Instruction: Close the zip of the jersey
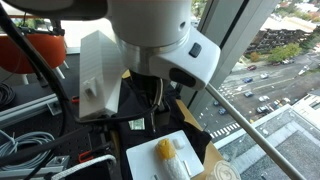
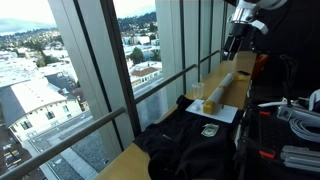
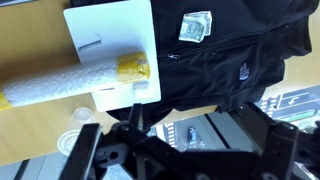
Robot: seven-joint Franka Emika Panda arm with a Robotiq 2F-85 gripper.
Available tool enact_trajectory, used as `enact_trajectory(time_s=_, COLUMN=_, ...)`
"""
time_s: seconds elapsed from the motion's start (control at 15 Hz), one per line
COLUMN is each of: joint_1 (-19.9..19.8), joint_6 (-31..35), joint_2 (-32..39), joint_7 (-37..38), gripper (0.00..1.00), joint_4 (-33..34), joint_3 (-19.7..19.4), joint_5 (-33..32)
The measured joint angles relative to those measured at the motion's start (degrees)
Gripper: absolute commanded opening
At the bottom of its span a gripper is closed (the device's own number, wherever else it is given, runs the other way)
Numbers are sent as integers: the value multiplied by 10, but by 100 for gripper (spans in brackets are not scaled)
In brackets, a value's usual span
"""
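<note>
Roughly, reading the wrist view from its left: a white foam roll (image 3: 60,85) with a yellow end lies across the white tray (image 3: 110,25), which sits partly on the bare wood of the desk (image 3: 25,135) and partly on the jersey. To the right of the tray, reaching under its edge, spreads the jersey (image 3: 235,50), black and rumpled, a folded banknote on it (image 3: 195,27) just beside the tray. In an exterior view the jersey (image 2: 185,150) is heaped against the window-side edge of the desk, with the tray next along that same edge.

The gripper (image 3: 180,150) hangs above, well apart from the cloth. I read its fingers (image 3: 88,150) as spread wide and holding nothing.

I cannot resolve the zip against the black fabric, but its small pale slider tab is visible.

Handling, as I judge it: the garment is light, limp and unanchored, so it would bunch and slide across the desk instead of resisting a pull. The only stiff part is likely the small slider tab, and that is where I would take hold. I would draw it along the line of the teeth. The risk is dragging the whole jersey toward the tray.
</note>
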Motion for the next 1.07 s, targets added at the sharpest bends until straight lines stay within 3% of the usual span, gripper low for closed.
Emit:
enact_trajectory(time_s=0.27, joint_1=4, joint_6=41, joint_2=107, joint_7=5, gripper=100, joint_4=61, joint_3=50, joint_5=18)
enact_trajectory(time_s=0.67, joint_1=2, joint_6=111, joint_2=260, joint_7=77, gripper=100, joint_4=151, joint_3=132, joint_5=6)
enact_trajectory(time_s=1.07, joint_1=0, joint_6=169, joint_2=352, joint_7=148, gripper=100, joint_4=178, joint_3=160, joint_5=-34)
